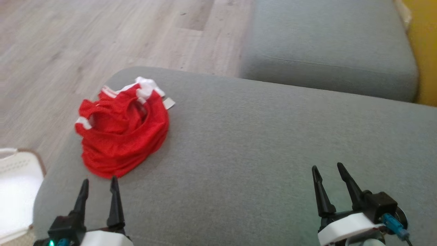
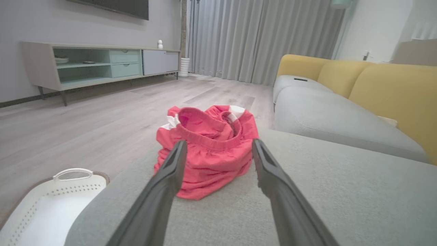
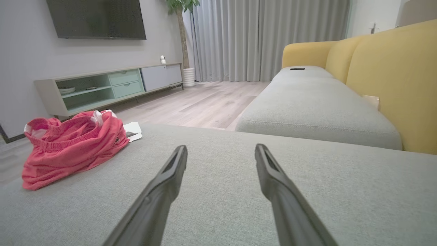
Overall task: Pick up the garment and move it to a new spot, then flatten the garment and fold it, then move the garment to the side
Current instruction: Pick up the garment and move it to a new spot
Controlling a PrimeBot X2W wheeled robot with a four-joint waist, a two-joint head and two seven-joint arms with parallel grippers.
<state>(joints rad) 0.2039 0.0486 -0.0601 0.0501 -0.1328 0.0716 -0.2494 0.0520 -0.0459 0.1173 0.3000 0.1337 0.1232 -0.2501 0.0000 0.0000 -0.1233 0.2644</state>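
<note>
Red garment (image 1: 123, 131) lies bunched near the left edge of the grey sofa cushion (image 1: 256, 153), just ahead of your left gripper (image 1: 99, 180), whose 2 fingers stand wide apart and hold nothing. The right gripper (image 1: 326, 166) (equally wide, equally empty) hovers well apart, toward the cushion's near right corner. Sink the left fingers over the thickest bunch, catch several layers, and lift clear before carrying.

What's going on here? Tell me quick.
A two-armed robot faces a crumpled red mesh garment with white trim, bunched on the grey fabric sofa cushion. The left gripper is open at the garment's near edge. The right gripper is open too, well off to the side. Nothing is held yet.
</note>
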